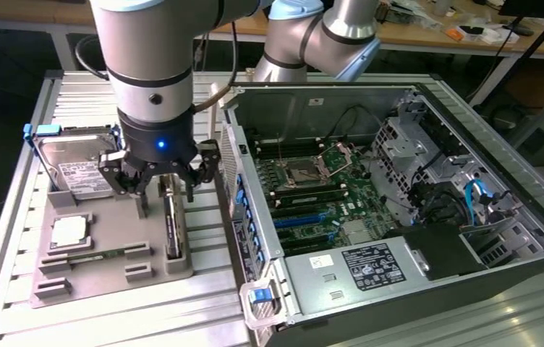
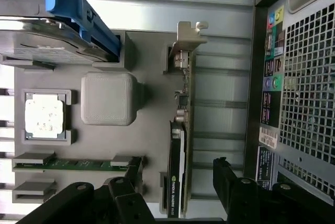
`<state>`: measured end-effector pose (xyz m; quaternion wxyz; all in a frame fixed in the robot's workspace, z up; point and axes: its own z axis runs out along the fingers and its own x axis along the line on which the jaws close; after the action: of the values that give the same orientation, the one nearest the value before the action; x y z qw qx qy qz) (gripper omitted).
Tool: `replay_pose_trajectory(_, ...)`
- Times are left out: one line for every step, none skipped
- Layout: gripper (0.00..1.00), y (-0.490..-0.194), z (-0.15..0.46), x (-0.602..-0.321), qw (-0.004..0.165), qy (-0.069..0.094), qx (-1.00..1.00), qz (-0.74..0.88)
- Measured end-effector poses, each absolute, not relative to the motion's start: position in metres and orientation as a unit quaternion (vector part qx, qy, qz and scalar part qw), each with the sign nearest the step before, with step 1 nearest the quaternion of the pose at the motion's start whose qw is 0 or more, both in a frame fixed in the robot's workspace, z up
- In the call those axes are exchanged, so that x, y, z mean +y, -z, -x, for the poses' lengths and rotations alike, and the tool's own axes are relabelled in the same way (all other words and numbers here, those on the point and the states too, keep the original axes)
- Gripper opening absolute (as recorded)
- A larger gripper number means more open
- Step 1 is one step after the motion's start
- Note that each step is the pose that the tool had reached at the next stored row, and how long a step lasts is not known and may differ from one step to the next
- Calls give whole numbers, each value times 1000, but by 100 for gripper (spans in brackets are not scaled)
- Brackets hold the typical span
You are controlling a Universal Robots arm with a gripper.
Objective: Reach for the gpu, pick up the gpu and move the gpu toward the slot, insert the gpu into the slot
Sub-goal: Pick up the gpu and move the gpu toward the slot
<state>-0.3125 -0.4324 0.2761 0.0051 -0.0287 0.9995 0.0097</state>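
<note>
A: Starting at the exterior view's left?

B: Yes. First a hard drive, standing in the far corner of a grey tray. Nearer the camera, a square chip flat in its pocket and a memory stick standing on its long edge between holders.

A: Then the gpu?

B: Next along, at the tray's right edge: the gpu, standing on its long edge in a holder. Directly over its far end, the gripper.

A: Holding anything?

B: Nothing. Spread wide, one finger on each side of the card. Clearer from the wrist view: the gripper straddling the gpu, with a gap between the card and the fingers on both sides.

A: Anything more from the wrist view?

B: The silvery bracket at the card's end, a green-marked label along its edge, and the ports on the back of the computer case.

A: And further right in the exterior view?

B: The inside of the computer case, lying open just beside the tray. In there, a green board with blue slots, apart from the gpu.
</note>
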Motion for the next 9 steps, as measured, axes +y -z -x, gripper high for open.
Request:
replay_pose_trajectory(66, -275, 312, -433, 5, -10, 1000, 29)
replay_pose_trajectory(66, -273, 312, -433, 5, -10, 1000, 29)
replay_pose_trajectory(66, -271, 312, -433, 5, -10, 1000, 29)
replay_pose_trajectory(66, -269, 312, -434, 5, -10, 1000, 29)
replay_pose_trajectory(66, -267, 312, -434, 5, -10, 1000, 29)
replay_pose_trajectory(66, -266, 312, -434, 5, -10, 1000, 29)
replay_pose_trajectory(66, -264, 312, -435, 5, -10, 1000, 29)
replay_pose_trajectory(66, -262, 312, -435, 6, -10, 1000, 29)
replay_pose_trajectory(66, -260, 312, -435, 6, -10, 1000, 29)
